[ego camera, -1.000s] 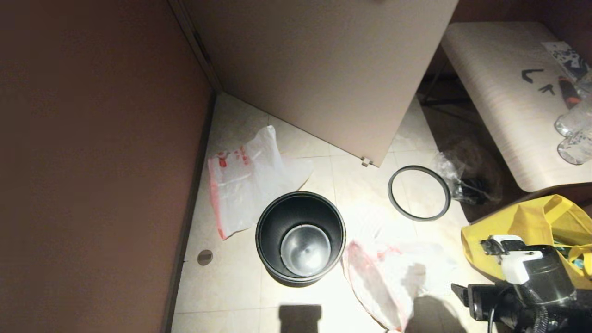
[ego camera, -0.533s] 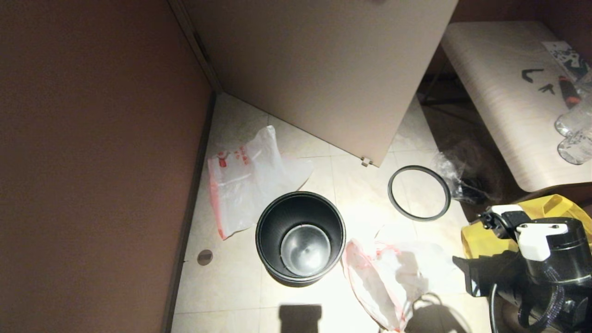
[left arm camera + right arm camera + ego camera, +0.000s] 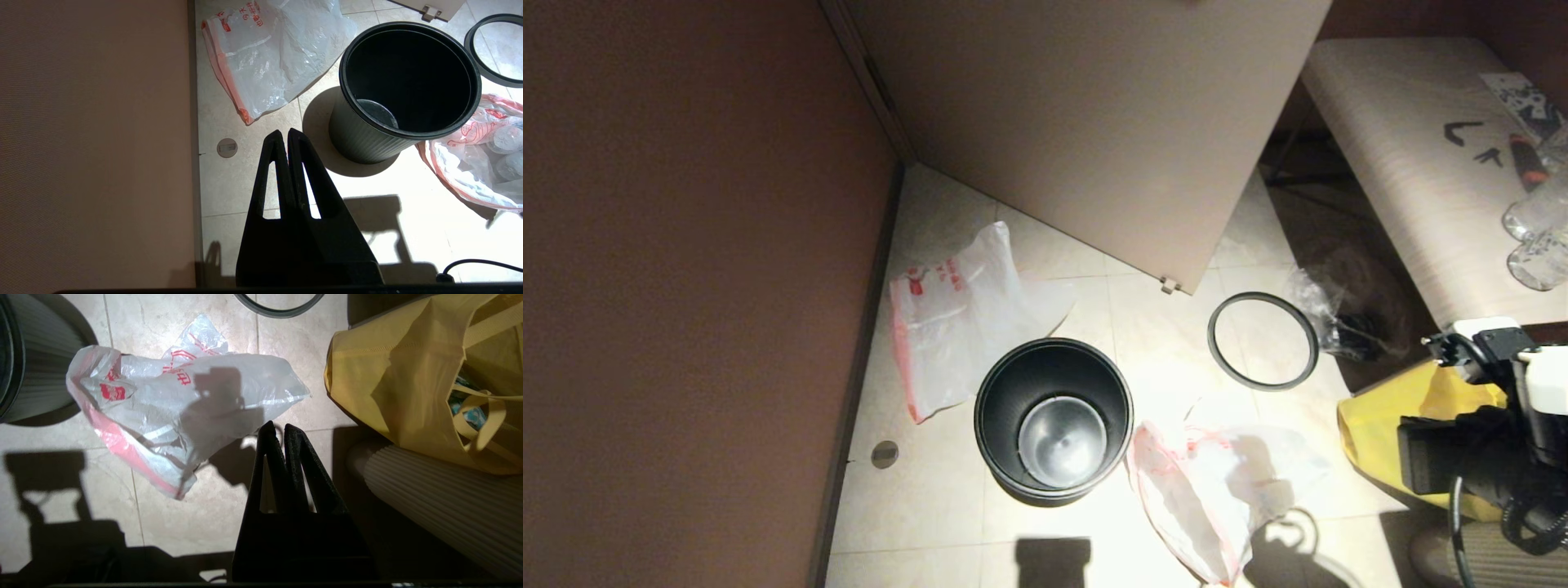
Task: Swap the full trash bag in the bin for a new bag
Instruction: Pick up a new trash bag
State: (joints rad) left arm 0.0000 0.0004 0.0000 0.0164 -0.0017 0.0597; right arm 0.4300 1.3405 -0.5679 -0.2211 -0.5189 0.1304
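The right gripper (image 3: 276, 430) has its fingers pressed together with nothing between them, hanging above the floor. The full trash bag (image 3: 179, 412) lies just beyond its tips, the bin (image 3: 32, 363) past that. The left gripper (image 3: 284, 136) is likewise pressed together and empty, near the bin.

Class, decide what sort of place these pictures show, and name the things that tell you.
Probably an indoor room corner, perhaps a hotel or office: tiled floor, brown wall, and a pale wood-grain table beside a small black bin.
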